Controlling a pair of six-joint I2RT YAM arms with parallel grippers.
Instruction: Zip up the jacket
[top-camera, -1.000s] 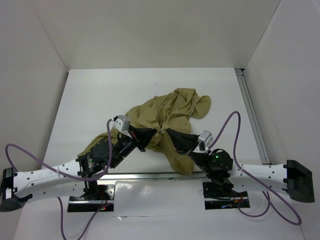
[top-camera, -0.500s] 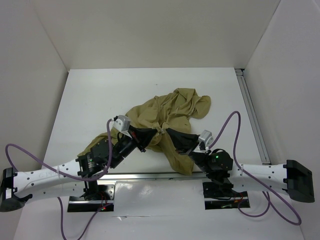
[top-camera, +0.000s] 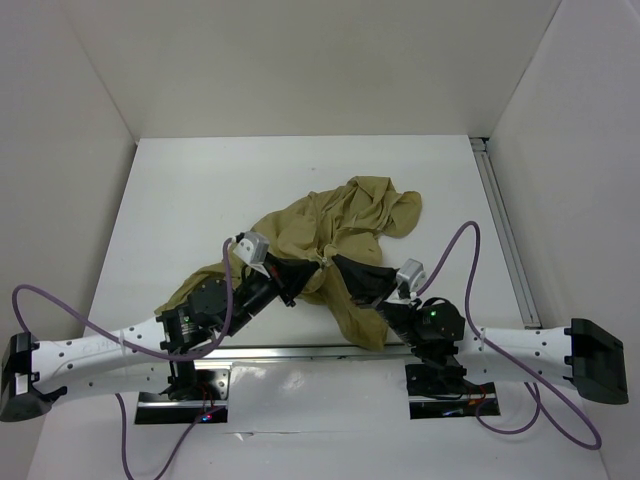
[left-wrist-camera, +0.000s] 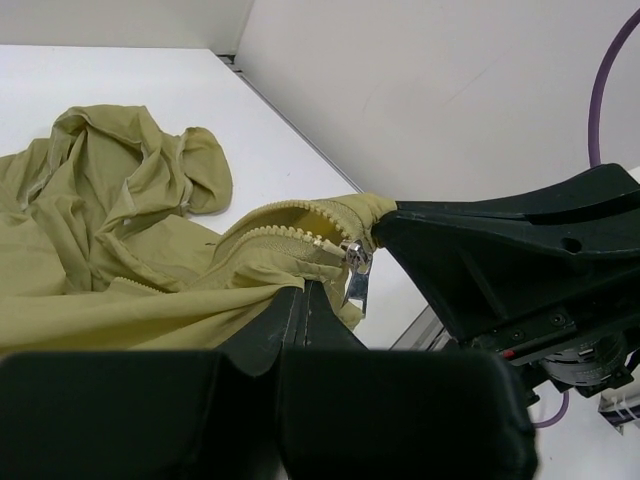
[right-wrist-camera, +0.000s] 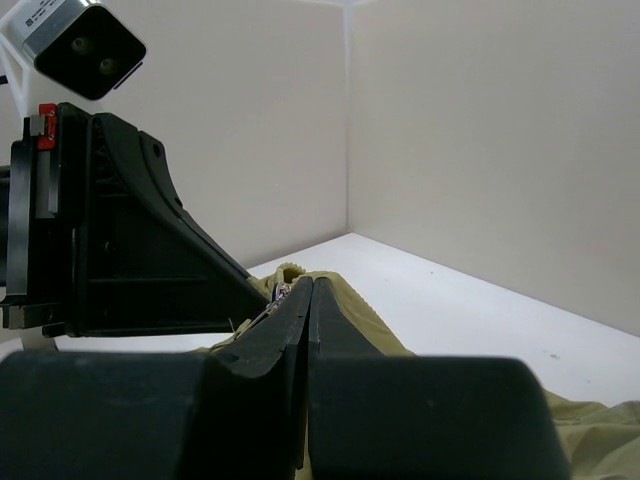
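- Your left gripper (left-wrist-camera: 303, 292) is clamped tight on the jacket (top-camera: 345, 215), just below its zipper (left-wrist-camera: 290, 235).
- Your right gripper (right-wrist-camera: 308, 287) pinches the jacket's edge beside the zipper pull (left-wrist-camera: 357, 283).

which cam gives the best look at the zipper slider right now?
Left wrist. The zipper slider and its hanging pull tab sit sharp mid-frame, teeth curving off behind on the jacket. Top external shows the slider only as a tiny, blurry glint where the two sets of jaws meet; right wrist catches just a sliver past its own shut jaws.
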